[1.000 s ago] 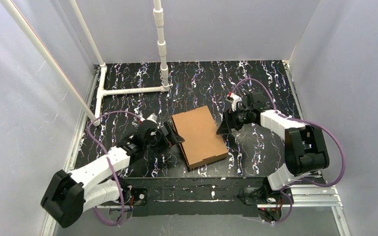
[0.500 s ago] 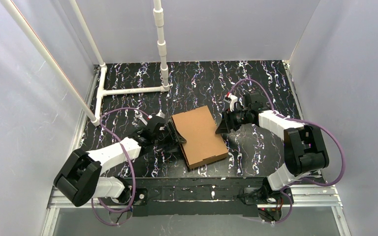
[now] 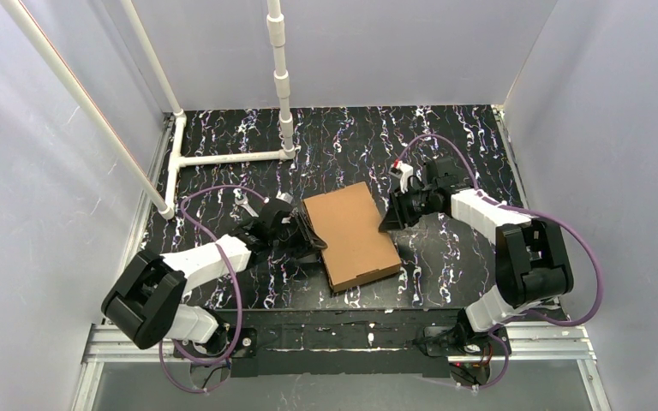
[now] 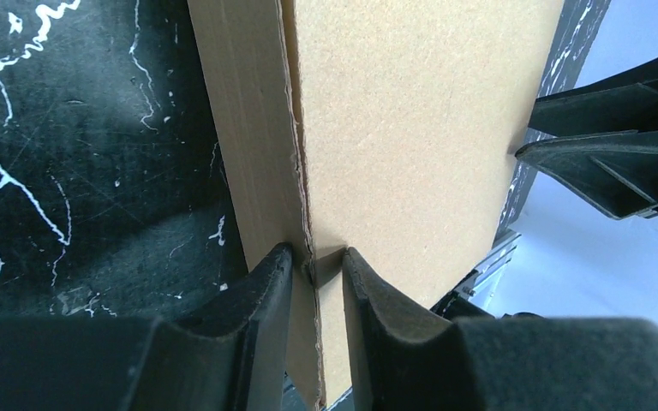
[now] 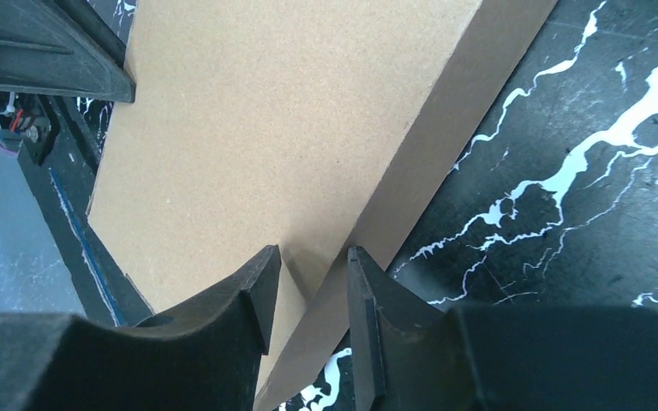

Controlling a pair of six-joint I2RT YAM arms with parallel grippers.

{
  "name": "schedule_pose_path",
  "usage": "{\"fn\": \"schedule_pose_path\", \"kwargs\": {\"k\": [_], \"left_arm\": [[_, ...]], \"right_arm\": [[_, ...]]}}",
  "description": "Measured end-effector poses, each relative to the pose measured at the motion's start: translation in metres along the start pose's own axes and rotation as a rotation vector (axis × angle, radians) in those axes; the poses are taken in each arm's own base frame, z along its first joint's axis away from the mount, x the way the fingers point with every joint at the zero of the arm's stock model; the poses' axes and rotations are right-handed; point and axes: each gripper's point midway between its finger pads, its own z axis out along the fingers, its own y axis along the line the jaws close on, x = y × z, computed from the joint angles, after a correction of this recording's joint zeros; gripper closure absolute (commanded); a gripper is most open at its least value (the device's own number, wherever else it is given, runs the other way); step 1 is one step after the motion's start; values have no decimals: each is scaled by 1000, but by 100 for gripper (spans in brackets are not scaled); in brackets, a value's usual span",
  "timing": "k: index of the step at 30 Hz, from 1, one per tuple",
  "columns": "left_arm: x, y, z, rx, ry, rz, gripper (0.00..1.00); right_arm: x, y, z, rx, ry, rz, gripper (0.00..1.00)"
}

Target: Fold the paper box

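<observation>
The paper box [image 3: 353, 233] lies folded shut and flat on the black marbled table, a brown slab turned slightly askew. My left gripper [image 3: 307, 235] is at the box's left edge. In the left wrist view it [image 4: 313, 261] is shut on that edge, one finger on the side wall [image 4: 248, 128] and the other on the lid [image 4: 411, 128]. My right gripper [image 3: 387, 221] is at the box's right edge. In the right wrist view its jaws [image 5: 313, 257] stand narrowly open astride the corner between lid [image 5: 266, 128] and side wall, with a small gap showing.
A white pipe frame [image 3: 231, 157] with an upright pipe [image 3: 283, 77] stands at the back left. Grey walls enclose the table on three sides. A metal rail [image 3: 351, 338] runs along the near edge between the arm bases.
Both grippers have narrowed from wide open onto the box's opposite edges. The left arm swung its elbow inward and the box shifted slightly right and away.
</observation>
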Motion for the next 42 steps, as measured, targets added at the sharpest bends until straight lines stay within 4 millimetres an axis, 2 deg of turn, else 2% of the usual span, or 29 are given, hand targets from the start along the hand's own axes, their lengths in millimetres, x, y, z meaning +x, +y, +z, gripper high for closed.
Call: {"fn": "schedule_pose_path", "kwargs": {"k": [4,13,20,24,30,35,38,42], "left_arm": [[-1,-4,3,5,10,-1,82],[-8,-17,16,9,17,2,81],[-11,-20,24,7,30,-2,81],[-11,-19,27,7,37,-8,81],[-13,-10,27,-4,42,-32,81],[-11,-1,26,-7,46,-44,81],[-11,4,27,-16,37,-43,81],[-11,16,29,-35,18,-47,81]], "right_arm": [[-9,2,-7,21,-4,-30,58],[-48,10,-27,76,-59,-131,58],[-66,14,-28,141,-59,-214,57],[-74,24,-28,177,-53,-290,57],[-87,56,-25,169,-60,-422,57],[-90,86,-20,110,-77,-521,56],[-87,115,-14,21,-82,-589,56],[-66,156,-4,-149,-39,-678,54]]}}
